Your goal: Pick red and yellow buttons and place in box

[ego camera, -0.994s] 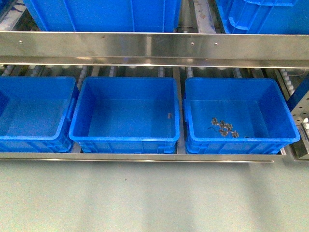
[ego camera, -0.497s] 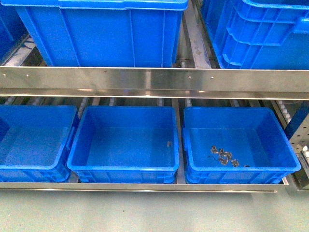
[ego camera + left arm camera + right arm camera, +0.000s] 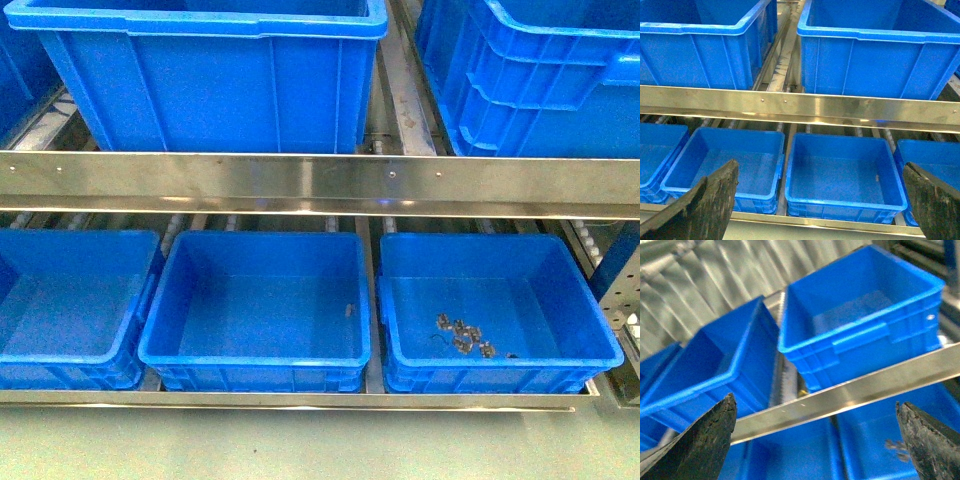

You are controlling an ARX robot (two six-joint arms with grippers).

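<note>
A steel rack with two shelves faces the robot, its shiny metal front rail (image 3: 320,185) running across between the levels. On the lower shelf sit four open blue plastic bins side by side, among them the left lower bin (image 3: 70,305), cut off at the edge of the front view, the middle lower bin (image 3: 258,310) and the right lower bin (image 3: 495,310). The middle one holds only a single tiny dark speck (image 3: 349,310) near its right wall. On the floor of the right one lies a small cluster of dark, greyish bits (image 3: 462,336); they are too small and dull to say what they are, and nothing red or yellow shows in any view, so I cannot place the buttons. Above the rail stand three large blue plastic crates, one at the far left edge, one at centre-left (image 3: 210,70) and one at the right (image 3: 535,75), their insides partly in view.

Neither arm shows in the front view. In the wrist views the left gripper (image 3: 820,200) and the right gripper (image 3: 815,440) are both spread wide, black fingertips (image 3: 710,202) at the frame corners, with nothing between them.
</note>
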